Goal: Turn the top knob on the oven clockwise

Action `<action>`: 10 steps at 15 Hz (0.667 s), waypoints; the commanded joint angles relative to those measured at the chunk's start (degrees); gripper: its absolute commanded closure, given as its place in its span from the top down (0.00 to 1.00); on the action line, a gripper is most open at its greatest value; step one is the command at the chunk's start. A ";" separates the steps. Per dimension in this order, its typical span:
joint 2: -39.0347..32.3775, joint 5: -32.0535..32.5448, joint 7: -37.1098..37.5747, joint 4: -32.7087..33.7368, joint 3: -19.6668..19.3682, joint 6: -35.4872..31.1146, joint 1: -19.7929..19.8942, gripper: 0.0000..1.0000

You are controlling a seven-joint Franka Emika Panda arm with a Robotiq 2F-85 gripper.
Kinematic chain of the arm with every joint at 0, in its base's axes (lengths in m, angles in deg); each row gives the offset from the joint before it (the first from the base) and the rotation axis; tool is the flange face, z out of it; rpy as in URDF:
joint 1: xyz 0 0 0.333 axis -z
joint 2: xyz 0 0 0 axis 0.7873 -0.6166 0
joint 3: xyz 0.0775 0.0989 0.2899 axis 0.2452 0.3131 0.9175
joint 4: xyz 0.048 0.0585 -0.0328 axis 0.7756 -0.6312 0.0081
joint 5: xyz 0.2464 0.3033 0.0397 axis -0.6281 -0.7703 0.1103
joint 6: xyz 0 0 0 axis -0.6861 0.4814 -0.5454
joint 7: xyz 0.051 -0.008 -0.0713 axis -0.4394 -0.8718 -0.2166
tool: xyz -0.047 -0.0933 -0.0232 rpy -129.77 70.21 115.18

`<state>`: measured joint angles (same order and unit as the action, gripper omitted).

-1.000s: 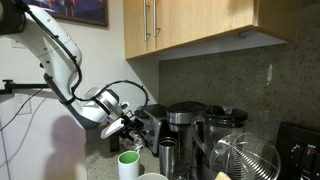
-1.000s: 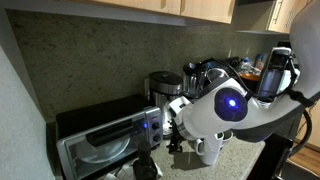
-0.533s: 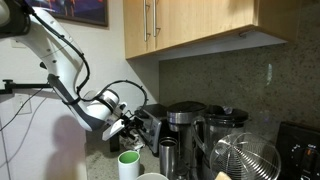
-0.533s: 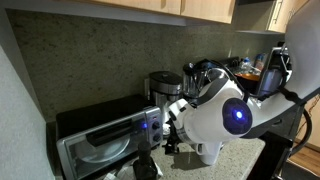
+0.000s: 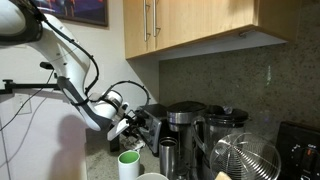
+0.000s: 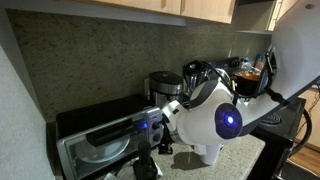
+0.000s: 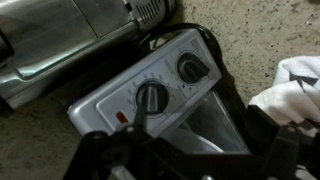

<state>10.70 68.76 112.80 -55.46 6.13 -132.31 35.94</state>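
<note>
The oven (image 6: 95, 140) is a small dark box with a glass door at the counter's left end; it also shows in an exterior view (image 5: 152, 113). In the wrist view its silver control panel (image 7: 110, 100) carries two black knobs, one (image 7: 152, 97) in the middle and one (image 7: 192, 68) further up and right. I cannot tell which is the top one. My gripper (image 7: 185, 128) is open just in front of the panel. One thin finger (image 7: 138, 122) overlaps the middle knob's lower edge. The gripper also shows in both exterior views (image 5: 135, 125) (image 6: 163, 137).
A steel-and-black coffee maker (image 5: 183, 125) and a clear-jar blender (image 5: 222, 128) stand beside the oven. A green-rimmed cup (image 5: 128, 162) and a wire basket (image 5: 246, 160) sit in front. White cloth (image 7: 296, 88) lies right of the panel. Cabinets (image 5: 190, 25) hang overhead.
The arm has moved in toward the oven's control panel; in the exterior views the gripper sits slightly closer to the oven's front than a second ago.
</note>
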 commanded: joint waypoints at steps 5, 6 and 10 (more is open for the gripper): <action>-4.97 4.04 2.08 5.13 0.06 1.56 -0.67 1.00; -5.37 4.20 1.96 5.56 0.06 1.77 -0.71 1.00; -5.32 4.55 1.83 6.23 -0.07 3.49 -0.80 1.00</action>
<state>5.43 71.55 112.80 -50.28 6.13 -131.14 35.64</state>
